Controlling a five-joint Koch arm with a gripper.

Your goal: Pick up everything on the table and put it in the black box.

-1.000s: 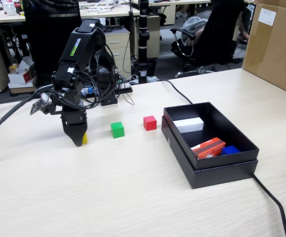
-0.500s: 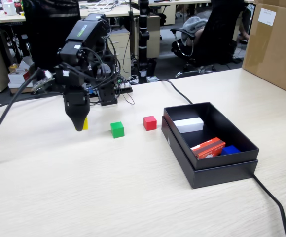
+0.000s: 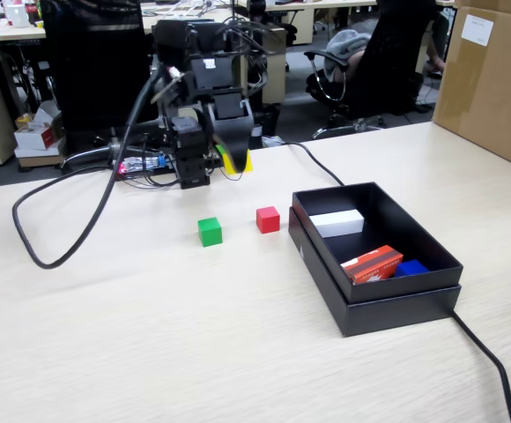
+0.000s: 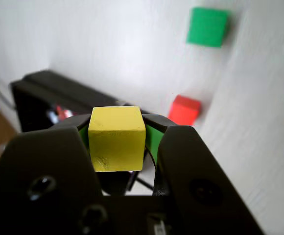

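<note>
My gripper is shut on a yellow cube and holds it above the table near the arm's base; the cube also shows in the fixed view. A green cube and a red cube lie on the table in front of the arm; both also show in the wrist view, green and red. The black box stands right of the red cube and holds a white block, an orange-red box and a blue piece. The black box also shows blurred in the wrist view.
A black cable loops over the table at the left. Another cable runs from the box to the front right. A large cardboard box stands at the right rear. Office chairs stand behind the table.
</note>
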